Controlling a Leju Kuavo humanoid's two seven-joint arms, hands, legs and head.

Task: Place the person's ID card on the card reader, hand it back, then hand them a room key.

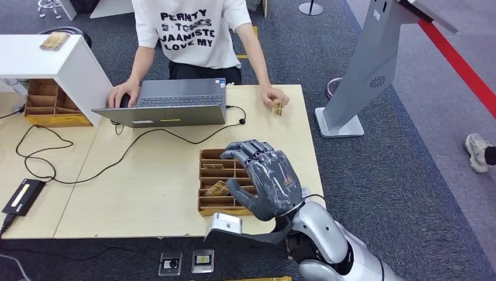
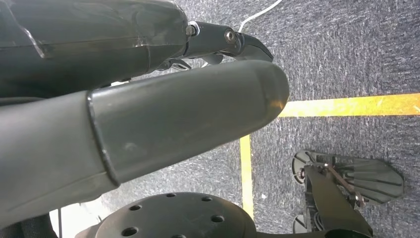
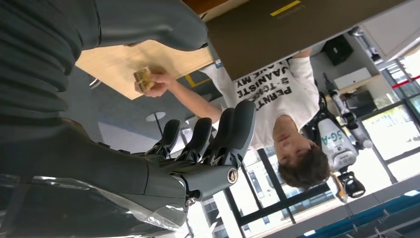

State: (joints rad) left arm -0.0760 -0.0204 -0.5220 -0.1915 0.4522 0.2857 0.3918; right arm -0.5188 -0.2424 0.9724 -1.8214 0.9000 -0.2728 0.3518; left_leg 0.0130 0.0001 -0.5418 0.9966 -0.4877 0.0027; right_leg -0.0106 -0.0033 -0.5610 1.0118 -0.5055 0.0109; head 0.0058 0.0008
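- Your right robot hand (image 1: 266, 178) hovers over the right side of the card tray (image 1: 212, 175) at the near edge of the table (image 1: 146, 181), fingers spread and lightly curled, holding nothing.
- The card (image 1: 277, 108) is pinched in the person's hand (image 1: 272, 96) at the far right of the table, well apart from your right robot hand and beyond it.
- A key card (image 1: 217, 188) lies tilted in the tray, just left of your thumb.
- The person's other hand rests by the laptop (image 1: 169, 102).
- The laptop's power adapter sits at the near left, well apart from the tray.
- Your left robot hand (image 2: 148, 114) hangs over the floor, open and empty.
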